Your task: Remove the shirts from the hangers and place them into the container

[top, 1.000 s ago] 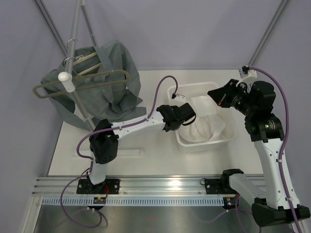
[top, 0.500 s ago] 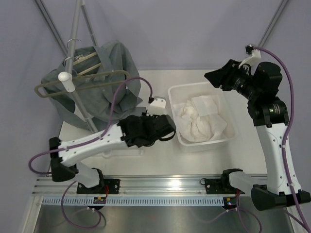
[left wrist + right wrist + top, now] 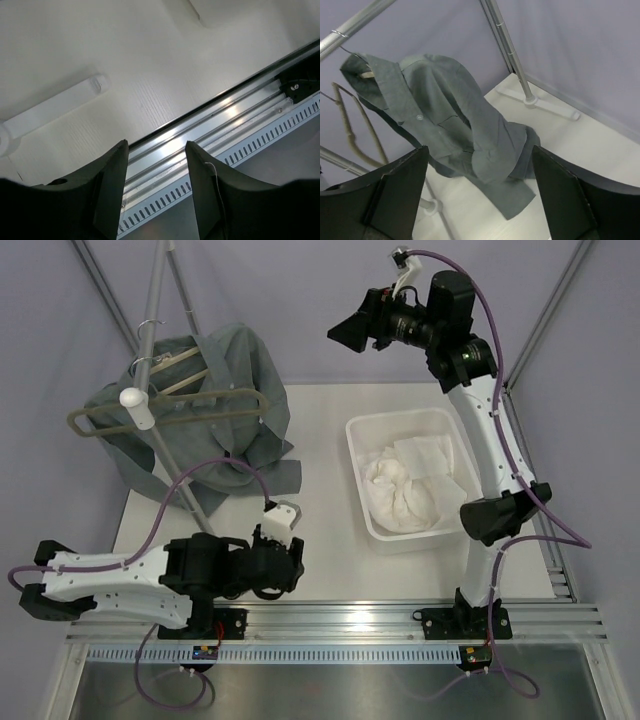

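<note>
Shirts, 2: white (image 3: 405,490) heaped in basket (image 3: 357,445); grey-green (image 3: 455,115) on hanger (image 3: 186,381) hooked to pole (image 3: 157,290) (hanger count unclear under cloth).
Grippers, 2, both parted, empty: right (image 3: 477,155) raised, facing grey-green shirt, apart from it; left (image 3: 156,150) low at table (image 3: 100,50) edge, far from both shirts.

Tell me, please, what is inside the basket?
A crumpled white shirt lies in the basket, covering most of its base; anything beneath cannot be seen.
</note>
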{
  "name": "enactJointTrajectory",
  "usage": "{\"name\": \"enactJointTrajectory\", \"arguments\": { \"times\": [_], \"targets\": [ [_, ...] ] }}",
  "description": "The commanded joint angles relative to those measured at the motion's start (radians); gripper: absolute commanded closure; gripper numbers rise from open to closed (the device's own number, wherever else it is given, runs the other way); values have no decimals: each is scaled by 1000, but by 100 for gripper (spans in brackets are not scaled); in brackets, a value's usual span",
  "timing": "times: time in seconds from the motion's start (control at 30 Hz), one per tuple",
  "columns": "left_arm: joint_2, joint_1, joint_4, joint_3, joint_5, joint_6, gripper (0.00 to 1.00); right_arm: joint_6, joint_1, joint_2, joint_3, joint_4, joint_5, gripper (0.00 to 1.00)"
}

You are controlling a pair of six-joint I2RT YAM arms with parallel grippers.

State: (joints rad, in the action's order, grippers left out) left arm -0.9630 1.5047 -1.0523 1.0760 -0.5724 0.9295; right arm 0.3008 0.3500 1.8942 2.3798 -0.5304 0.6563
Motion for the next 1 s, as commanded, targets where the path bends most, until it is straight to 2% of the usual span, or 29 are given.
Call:
{"name": "enactJointTrajectory", "arguments": {
  "times": [0.0, 0.03, 0.07, 0.17, 0.3, 0.37, 0.5, 0.6, 0.77, 0.9, 0.97],
  "targets": [
    [3, 37, 77, -57, 43, 72, 48, -17, 26, 65, 85, 107, 74, 17],
    [-3, 40, 87, -79, 48, 78, 50, -6, 38, 100, 84, 165, 65, 34],
    [-12, 42, 90, -88, 54, 89, 53, 21, 41, 121, 88, 191, 69, 62],
    [-60, 49, 132, -105, 77, 89, 58, 84, 56, 222, 119, 292, 62, 100],
    [-124, 72, 109, -77, 45, 120, 78, 153, 83, 406, 234, 380, 100, 100],
    [-141, 81, 110, -77, 45, 133, 80, 182, 102, 520, 317, 427, 117, 100],
    [-141, 92, 104, -85, 49, 163, 80, 176, 129, 611, 283, 519, 68, 100],
    [-125, 97, 85, -105, 42, 183, 80, 178, 145, 661, 326, 549, 106, 100],
    [-99, 97, 83, -128, 22, 201, 78, 78, 198, 623, 285, 448, 199, 100],
    [-94, 97, 113, -149, 25, 198, 76, 18, 247, 424, 13, 461, 204, 100],
    [-97, 97, 117, -159, 28, 200, 76, 6, 271, 366, -59, 481, 207, 100]
  ]
}}
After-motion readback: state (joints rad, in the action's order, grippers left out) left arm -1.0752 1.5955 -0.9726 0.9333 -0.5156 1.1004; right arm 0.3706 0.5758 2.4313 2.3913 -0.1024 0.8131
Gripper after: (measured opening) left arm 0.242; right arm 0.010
